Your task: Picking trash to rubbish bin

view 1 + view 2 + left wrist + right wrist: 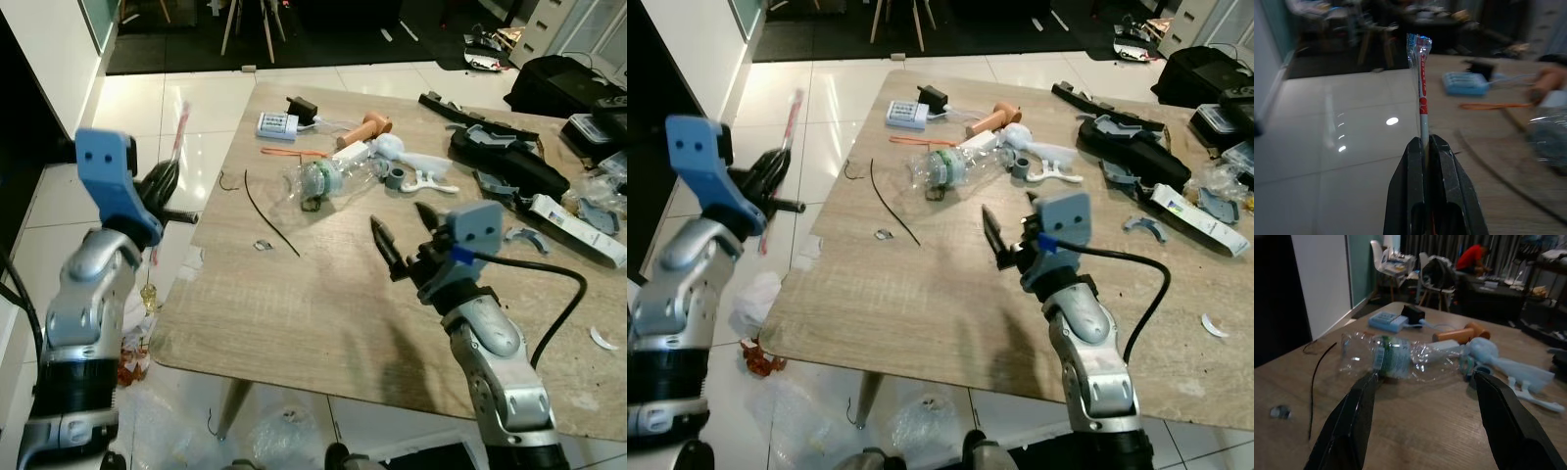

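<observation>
One straw wrapper, red and white, is pinched between the pressed-together fingers of the left gripper, off the table's left edge above the floor. One crushed clear bottle lies on the table, ahead of the right gripper, whose two fingers are spread wide.

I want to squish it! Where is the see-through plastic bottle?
The plastic bottle lies on its side on the wooden table, just beyond the right gripper and its open fingers, left of the grey ring.
</observation>
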Robot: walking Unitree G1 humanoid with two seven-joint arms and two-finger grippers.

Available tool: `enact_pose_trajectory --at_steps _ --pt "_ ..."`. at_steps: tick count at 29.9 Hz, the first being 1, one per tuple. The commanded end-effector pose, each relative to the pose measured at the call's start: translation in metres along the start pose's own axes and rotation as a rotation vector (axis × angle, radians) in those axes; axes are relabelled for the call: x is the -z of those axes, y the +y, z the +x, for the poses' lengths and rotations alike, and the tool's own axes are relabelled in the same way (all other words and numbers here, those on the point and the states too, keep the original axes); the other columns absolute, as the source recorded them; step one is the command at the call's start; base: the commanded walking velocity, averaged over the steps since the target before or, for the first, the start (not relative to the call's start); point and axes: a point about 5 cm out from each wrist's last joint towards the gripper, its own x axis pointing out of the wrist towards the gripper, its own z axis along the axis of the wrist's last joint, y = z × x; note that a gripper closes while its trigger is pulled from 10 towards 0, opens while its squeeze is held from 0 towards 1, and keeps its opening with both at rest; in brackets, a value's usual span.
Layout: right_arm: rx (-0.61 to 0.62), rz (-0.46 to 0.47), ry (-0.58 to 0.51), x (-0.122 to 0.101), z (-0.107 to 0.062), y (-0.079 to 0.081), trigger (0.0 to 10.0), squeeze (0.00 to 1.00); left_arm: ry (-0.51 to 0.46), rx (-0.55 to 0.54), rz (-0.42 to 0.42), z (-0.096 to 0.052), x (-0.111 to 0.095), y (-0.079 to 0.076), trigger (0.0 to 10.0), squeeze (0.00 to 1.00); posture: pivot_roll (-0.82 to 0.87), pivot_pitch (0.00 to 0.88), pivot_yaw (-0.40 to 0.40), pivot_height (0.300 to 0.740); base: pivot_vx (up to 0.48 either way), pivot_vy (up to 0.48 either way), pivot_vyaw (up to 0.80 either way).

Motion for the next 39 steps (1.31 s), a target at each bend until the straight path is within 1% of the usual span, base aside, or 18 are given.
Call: enact_pose_trajectory --at_steps 1,4,5,7,8,9,12,14,15,18,22,30,36,38,39 --pt "0.058 -0.014 0.007 0.004 -0.005 -0.003 10.0 0.00 0.011 -0.012 0.012 -0.006 0.005 -0.006 10.0 0.00 0.00 0.171 -0.014 0.740 0.000 0.000 0.00" --pt "0.117 -0.007 -0.003 0.006 -0.006 -0.001 10.0 0.00 0.006 -0.014 0.012 -0.016 0.011 -0.015 10.0 0.00 0.00 0.173 -0.016 0.740 0.000 0.000 0.00" --pt "0.117 -0.007 -0.003 0.006 -0.006 -0.001 10.0 0.00 0.006 -0.014 0.012 -0.016 0.011 -0.015 10.0 0.00 0.00 0.173 -0.016 0.740 0.000 0.000 0.00" --pt "0.143 0.007 -0.012 0.005 -0.004 0.000 10.0 0.00 -0.001 -0.033 -0.020 -0.019 0.012 -0.018 10.0 0.00 -0.01 0.172 -0.016 0.740 0.000 0.000 0.00" --pt "0.143 0.007 -0.012 0.005 -0.004 0.000 10.0 0.00 -0.001 -0.033 -0.020 -0.019 0.012 -0.018 10.0 0.00 -0.01 0.172 -0.016 0.740 0.000 0.000 0.00" --pt "0.158 0.021 -0.017 0.005 -0.003 0.002 10.0 0.00 0.010 -0.038 -0.038 -0.022 0.013 -0.021 10.0 0.00 -0.01 0.168 -0.016 0.740 0.000 0.000 0.00" --pt "0.150 0.026 -0.018 0.005 -0.003 0.005 10.0 0.00 0.019 -0.027 -0.050 -0.024 0.014 -0.026 10.0 0.00 -0.01 0.164 -0.014 0.740 -0.247 0.000 0.00" --pt "0.144 0.027 -0.019 0.006 -0.003 0.007 10.0 0.00 0.021 -0.005 -0.032 -0.026 0.015 -0.033 10.0 0.00 -0.02 0.163 -0.013 0.740 -0.302 0.000 0.00" --pt "0.144 0.027 -0.019 0.006 -0.003 0.007 10.0 0.00 0.021 -0.005 -0.032 -0.026 0.015 -0.033 10.0 0.00 -0.02 0.163 -0.013 0.740 -0.315 0.000 0.00" --pt "0.145 0.029 -0.018 0.006 -0.004 0.009 10.0 0.00 0.025 0.024 -0.028 -0.027 0.015 -0.040 10.0 0.00 -0.01 0.159 -0.013 0.740 -0.388 0.000 0.00" --pt "0.143 0.031 -0.016 0.007 -0.005 0.010 10.0 0.00 0.033 0.043 -0.028 -0.028 0.016 -0.044 10.0 0.00 -0.01 0.155 -0.013 0.740 -0.394 0.000 0.00" --pt "0.151 0.043 -0.016 0.008 -0.006 0.013 10.0 0.00 0.044 0.074 -0.016 -0.030 0.014 -0.047 10.0 0.00 0.01 0.143 0.001 0.740 -0.394 0.000 0.00" --pt "0.162 0.051 -0.016 0.009 -0.007 0.013 10.0 0.00 0.055 0.095 -0.013 -0.028 0.013 -0.049 10.0 0.00 0.01 0.140 0.010 0.740 -0.341 0.000 0.00" --pt "0.168 0.055 -0.015 0.009 -0.007 0.012 10.0 0.00 0.068 0.113 -0.005 -0.027 0.014 -0.050 10.0 0.00 0.01 0.140 0.014 0.740 0.000 0.000 0.00" --pt "0.177 0.061 -0.014 0.010 -0.007 0.012 10.0 0.00 0.084 0.141 0.005 -0.025 0.014 -0.052 10.0 0.00 0.01 0.141 0.019 0.740 0.000 0.000 0.00"
